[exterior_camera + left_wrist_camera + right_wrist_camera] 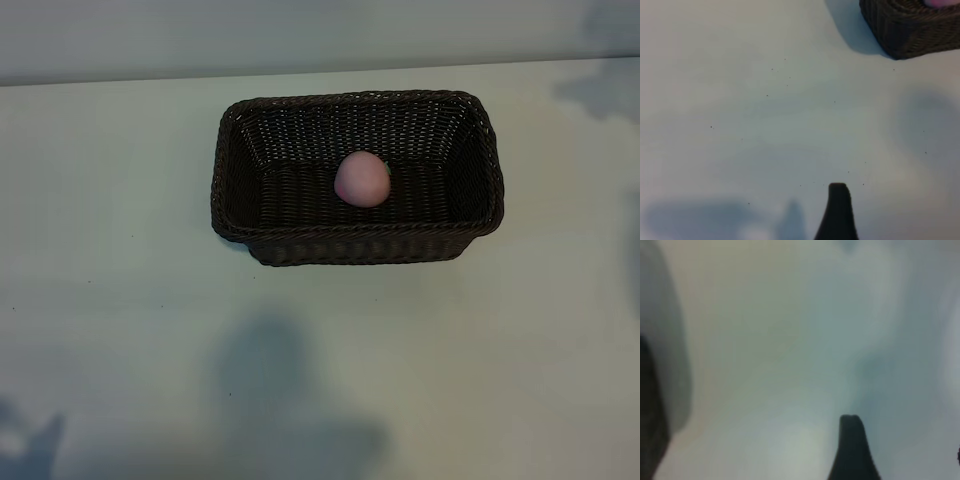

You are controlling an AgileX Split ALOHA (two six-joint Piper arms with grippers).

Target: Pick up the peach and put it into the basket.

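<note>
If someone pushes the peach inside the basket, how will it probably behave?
The peach is smooth and roundish, slightly egg-shaped, so it would likely roll, probably in a wobbling curve. It lies alone on the woven floor of the basket, whose walls rise all around it, so they should stop it. Its smooth skin may also slip between hard fingers.

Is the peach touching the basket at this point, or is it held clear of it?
Touching. The exterior view shows the peach resting on the woven floor of the basket, near the middle, with no jaws around it and neither arm in that view.
</note>
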